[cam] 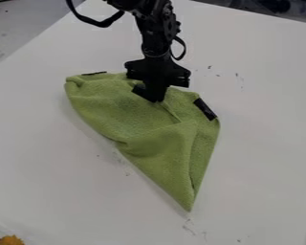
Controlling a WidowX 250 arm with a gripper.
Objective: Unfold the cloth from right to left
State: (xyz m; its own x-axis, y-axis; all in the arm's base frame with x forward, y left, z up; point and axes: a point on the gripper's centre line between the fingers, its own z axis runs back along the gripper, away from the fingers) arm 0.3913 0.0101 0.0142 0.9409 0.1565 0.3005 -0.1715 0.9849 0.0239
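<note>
Camera view: green cloth (pixel 146 119) mid-surface (pixel 257 139), part-folded, point toward near side. Hand (pixel 157 99) down on its upper part, by a crease; can't tell if it's gripping. Likely placed there to catch the folded layer for unfolding. Black strips (pixel 205 109) at cloth edge, probably grasp or corner markers.

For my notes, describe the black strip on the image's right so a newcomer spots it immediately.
On the white tabletop lies a green cloth, narrowing to a point toward the image's bottom. Right of the black pincer, on the cloth's upper right edge, sits a short slanting black strip. It shows broader than the thin dark strip at the cloth's upper left.
</note>
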